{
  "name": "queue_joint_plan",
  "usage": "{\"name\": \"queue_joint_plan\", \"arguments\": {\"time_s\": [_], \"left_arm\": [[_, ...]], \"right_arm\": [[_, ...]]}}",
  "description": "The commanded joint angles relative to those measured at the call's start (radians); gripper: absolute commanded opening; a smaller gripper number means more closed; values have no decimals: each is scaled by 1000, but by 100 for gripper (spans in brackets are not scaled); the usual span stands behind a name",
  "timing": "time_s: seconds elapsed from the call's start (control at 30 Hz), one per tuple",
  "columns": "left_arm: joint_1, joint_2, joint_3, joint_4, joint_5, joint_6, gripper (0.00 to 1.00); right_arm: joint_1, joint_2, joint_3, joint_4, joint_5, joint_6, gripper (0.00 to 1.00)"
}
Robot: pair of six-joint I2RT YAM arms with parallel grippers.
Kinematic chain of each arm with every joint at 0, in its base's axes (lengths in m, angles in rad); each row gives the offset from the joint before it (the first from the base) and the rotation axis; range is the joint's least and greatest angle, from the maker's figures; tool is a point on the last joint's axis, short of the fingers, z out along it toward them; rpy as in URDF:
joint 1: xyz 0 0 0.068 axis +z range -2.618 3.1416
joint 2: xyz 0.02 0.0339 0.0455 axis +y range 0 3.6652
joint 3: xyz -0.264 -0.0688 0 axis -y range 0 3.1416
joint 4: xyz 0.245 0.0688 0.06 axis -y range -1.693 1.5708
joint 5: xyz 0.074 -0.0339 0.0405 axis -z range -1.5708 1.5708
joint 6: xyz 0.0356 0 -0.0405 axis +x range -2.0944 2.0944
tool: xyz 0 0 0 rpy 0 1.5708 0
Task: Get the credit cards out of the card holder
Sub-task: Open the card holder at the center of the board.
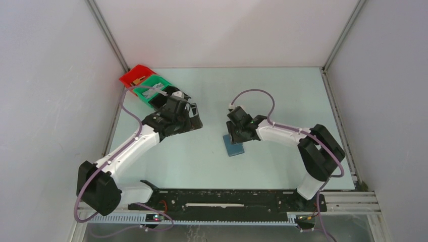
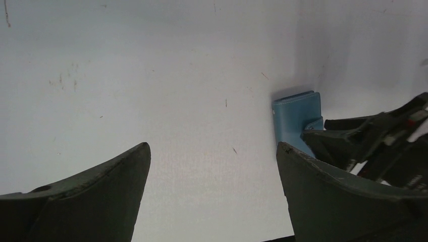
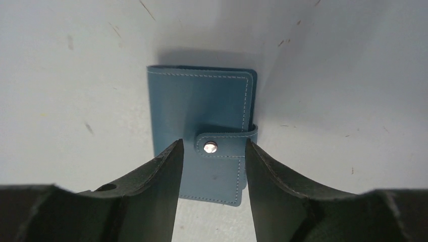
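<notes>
The slate-blue card holder (image 3: 199, 101) lies shut and flat on the table, its snap tab (image 3: 225, 141) fastened over one edge. It also shows in the top view (image 1: 234, 147) and in the left wrist view (image 2: 295, 117). My right gripper (image 3: 212, 147) is open, low over the holder, its fingers to either side of the tab. In the top view the right gripper (image 1: 235, 132) sits at the holder's far end. My left gripper (image 2: 212, 148) is open and empty above bare table, well left of the holder, as the top view (image 1: 194, 121) shows. No credit cards are visible.
A red bin (image 1: 135, 75) and a green bin (image 1: 151, 91) stand at the far left corner, close behind the left arm. White walls close in the table on three sides. The arms' black base rail (image 1: 227, 199) runs along the near edge.
</notes>
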Motion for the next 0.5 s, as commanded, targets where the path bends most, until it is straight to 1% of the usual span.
{"name": "queue_joint_plan", "arguments": {"time_s": [0.0, 0.13, 0.2, 0.27, 0.3, 0.33, 0.37, 0.4, 0.47], "left_arm": [[-7, -30, -16, -10, -32, -26, 100], [-7, -14, -13, -13, -19, -24, 100], [-7, -8, -10, -13, -13, -22, 100], [-7, -7, -8, -13, -10, -19, 100], [-7, -8, -7, -13, -10, -18, 100], [-7, -8, -9, -13, -8, -15, 100], [-7, -8, -8, -13, -7, -13, 100], [-7, -9, -9, -11, -5, -11, 100], [-7, -7, -7, -8, 5, -7, 100]], "right_arm": [[39, 46, 39, -28, 45, -43, 56], [62, 92, 42, -37, 105, -35, 51], [63, 103, 42, -45, 124, -30, 46], [64, 105, 42, -51, 136, -27, 36], [64, 102, 43, -53, 136, -25, 26], [63, 96, 42, -54, 133, -25, 20], [62, 88, 42, -52, 123, -24, 9], [60, 77, 42, -50, 112, -17, 0], [50, 47, 33, -37, 70, -3, 0]]}}
